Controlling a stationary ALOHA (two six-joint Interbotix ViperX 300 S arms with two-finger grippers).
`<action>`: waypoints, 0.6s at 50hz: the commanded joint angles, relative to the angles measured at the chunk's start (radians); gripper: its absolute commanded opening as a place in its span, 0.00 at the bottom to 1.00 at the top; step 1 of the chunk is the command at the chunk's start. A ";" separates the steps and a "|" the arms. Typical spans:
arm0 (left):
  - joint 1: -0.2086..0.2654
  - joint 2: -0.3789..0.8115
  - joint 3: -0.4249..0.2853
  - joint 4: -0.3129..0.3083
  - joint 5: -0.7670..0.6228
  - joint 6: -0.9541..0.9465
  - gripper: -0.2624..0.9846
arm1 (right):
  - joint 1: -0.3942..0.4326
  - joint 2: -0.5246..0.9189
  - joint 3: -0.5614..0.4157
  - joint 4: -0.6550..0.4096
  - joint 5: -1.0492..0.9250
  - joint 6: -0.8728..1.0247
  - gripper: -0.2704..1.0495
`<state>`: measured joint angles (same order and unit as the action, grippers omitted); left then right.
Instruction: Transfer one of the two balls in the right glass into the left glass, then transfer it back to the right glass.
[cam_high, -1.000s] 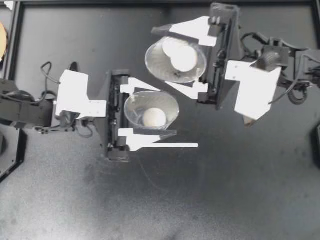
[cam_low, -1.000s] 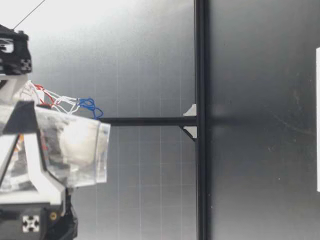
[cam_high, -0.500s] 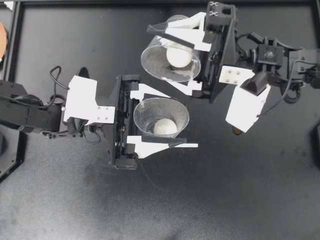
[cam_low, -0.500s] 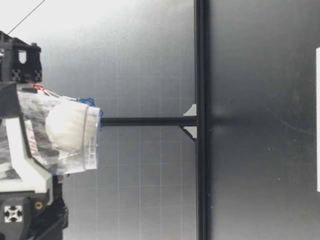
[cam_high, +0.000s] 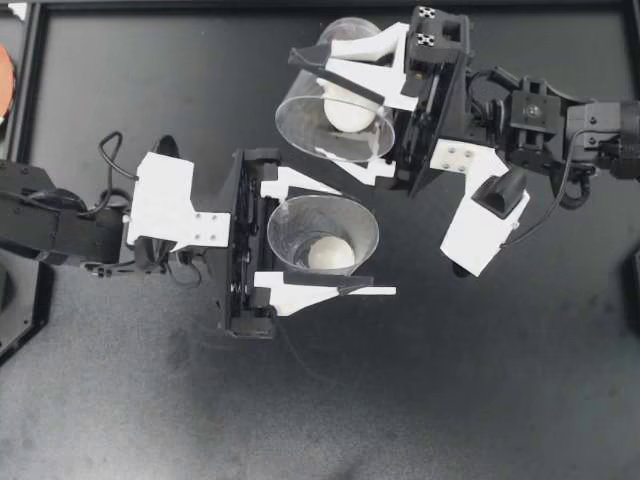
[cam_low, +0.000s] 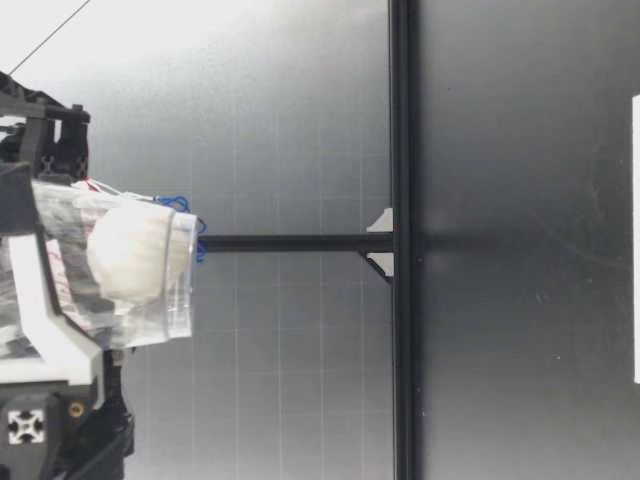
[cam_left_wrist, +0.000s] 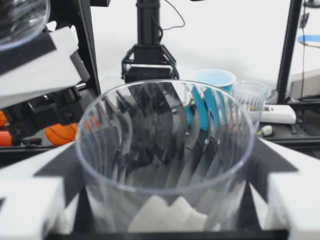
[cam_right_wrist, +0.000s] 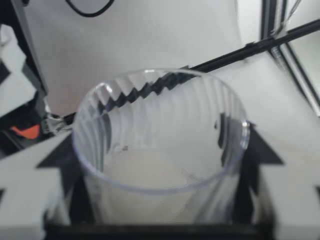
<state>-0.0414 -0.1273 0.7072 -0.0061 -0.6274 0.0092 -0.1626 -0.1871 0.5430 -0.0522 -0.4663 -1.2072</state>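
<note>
My left gripper (cam_high: 350, 238) is shut on an upright clear glass (cam_high: 322, 235) with one white ball (cam_high: 330, 255) at its bottom. Just behind it my right gripper (cam_high: 305, 103) is shut on a second clear glass (cam_high: 335, 100), tilted with its mouth toward the front, also with a white ball (cam_high: 348, 110) inside. In the left wrist view the ribbed glass (cam_left_wrist: 165, 160) sits between the white fingers (cam_left_wrist: 30, 210). The right wrist view shows its glass (cam_right_wrist: 160, 130) with the ball (cam_right_wrist: 145, 175) low inside. In the low view a gripper holds a glass (cam_low: 120, 265) with a ball (cam_low: 130, 262) well above the table.
An orange object (cam_high: 3, 75) lies at the far left edge beyond a black frame rail (cam_high: 38, 60). In the left wrist view a blue cup (cam_left_wrist: 214, 82), a clear cup (cam_left_wrist: 250, 97) and an orange ball (cam_left_wrist: 62, 134) stand beyond the table. A black rail (cam_low: 402, 240) crosses the low view.
My left gripper shifted right with its glass, then held still. My right gripper rolled, tilting its glass further toward the front. In the low view the glass rose slightly.
</note>
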 joint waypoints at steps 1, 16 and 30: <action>0.011 -0.029 -0.012 0.000 -0.005 -0.002 0.69 | -0.006 -0.009 -0.014 0.000 -0.025 -0.015 0.53; 0.029 -0.037 -0.011 -0.002 -0.005 0.000 0.69 | 0.000 -0.009 0.003 0.000 -0.058 -0.041 0.53; 0.035 -0.038 -0.011 0.000 -0.008 -0.002 0.69 | 0.000 -0.003 0.008 -0.003 -0.069 -0.121 0.53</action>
<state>-0.0107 -0.1350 0.7087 -0.0061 -0.6289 0.0061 -0.1626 -0.1825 0.5614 -0.0537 -0.5200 -1.3100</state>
